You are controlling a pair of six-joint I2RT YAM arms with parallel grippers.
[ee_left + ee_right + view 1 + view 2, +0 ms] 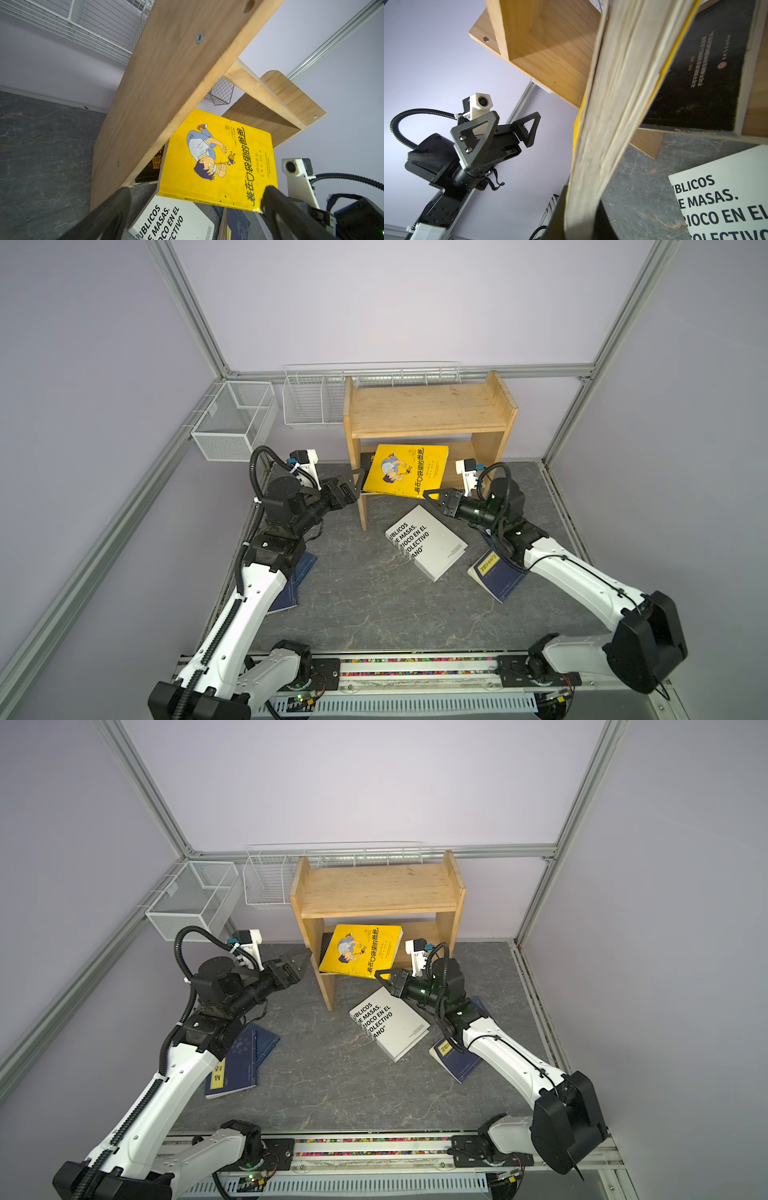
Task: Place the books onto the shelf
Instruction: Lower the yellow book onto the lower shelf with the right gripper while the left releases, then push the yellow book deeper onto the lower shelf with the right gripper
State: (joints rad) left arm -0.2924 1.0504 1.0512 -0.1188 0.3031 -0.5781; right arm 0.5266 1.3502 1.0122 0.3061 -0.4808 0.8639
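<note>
Right wrist view: right gripper (pixel 580 216) clenched on yellow book (pixel 623 93) near edge; book tilted, long axis running ahead of pincer into shelf (pixel 550 52) lower tier, over black book (pixel 695 72); left gripper (pixel 516 116) agape, empty, farther off.

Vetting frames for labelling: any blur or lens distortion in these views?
Right wrist view: the page edge of the yellow book, close to the lens, is soft and smeared; lettering on the white book stays sharp. Left wrist view: yellow cover crisp. Both top views: frame posts splay outward, a wide-angle look; light even, no glare.
</note>
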